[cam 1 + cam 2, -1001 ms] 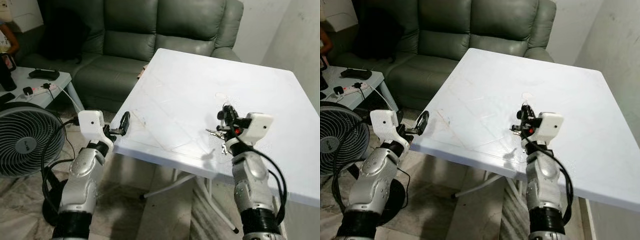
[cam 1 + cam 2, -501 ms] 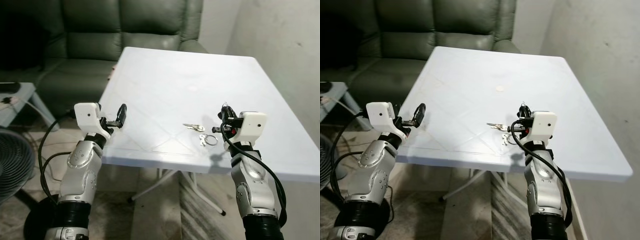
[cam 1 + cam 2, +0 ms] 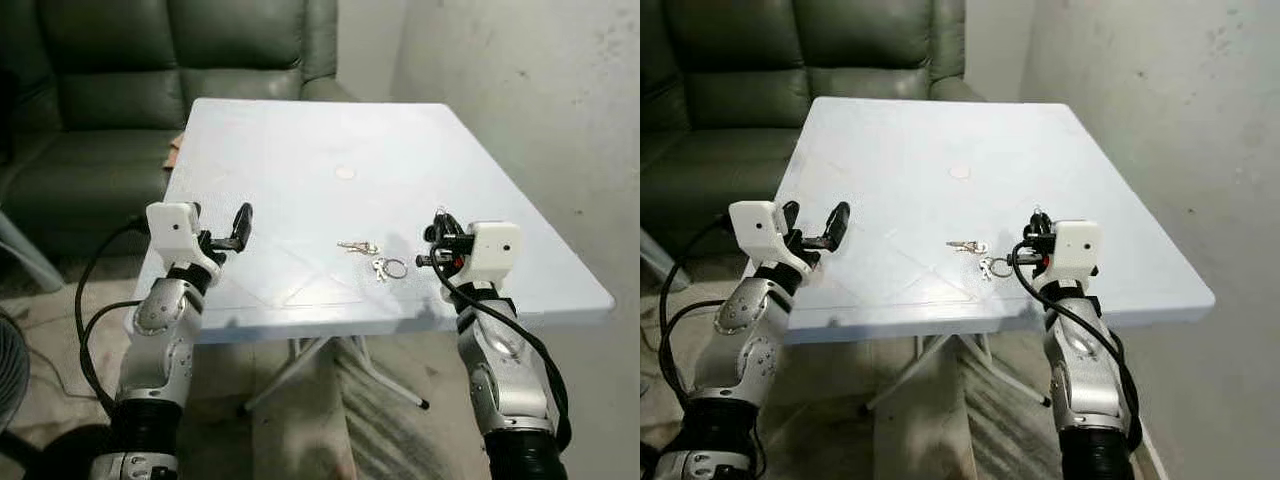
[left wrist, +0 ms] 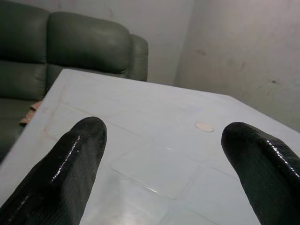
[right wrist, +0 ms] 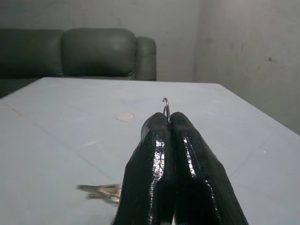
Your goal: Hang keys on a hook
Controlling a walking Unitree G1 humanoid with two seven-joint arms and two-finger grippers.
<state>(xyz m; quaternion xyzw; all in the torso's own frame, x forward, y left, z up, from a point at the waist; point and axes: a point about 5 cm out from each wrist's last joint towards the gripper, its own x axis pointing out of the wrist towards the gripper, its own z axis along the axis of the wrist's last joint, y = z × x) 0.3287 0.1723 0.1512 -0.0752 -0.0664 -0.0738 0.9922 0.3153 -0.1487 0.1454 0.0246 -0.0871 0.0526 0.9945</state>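
Risk lies in the thin hold: the right tool (image 3: 1025, 243) pinches only a curved silver wire, small metal keys (image 3: 968, 246) lying loose on the white plastic surface (image 3: 940, 140). A jerky lift could slip it free. Left tool (image 3: 238, 225) gapes wide, holding nothing.

A: We see soft, even daylight on the pale worktop (image 3: 300, 150); shadows fall faintly beneath its near edge.

B: We note the sofa (image 3: 90, 90) stays dim, and wrist-view fingers (image 4: 65, 168) show blurred glare.

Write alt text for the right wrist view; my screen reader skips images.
The right hand, its two black fingers pressed together, pinches a curved metal wire that pokes up above the tips, keys lying loose at lower left. Beyond lie a white table and a grey-green sofa.
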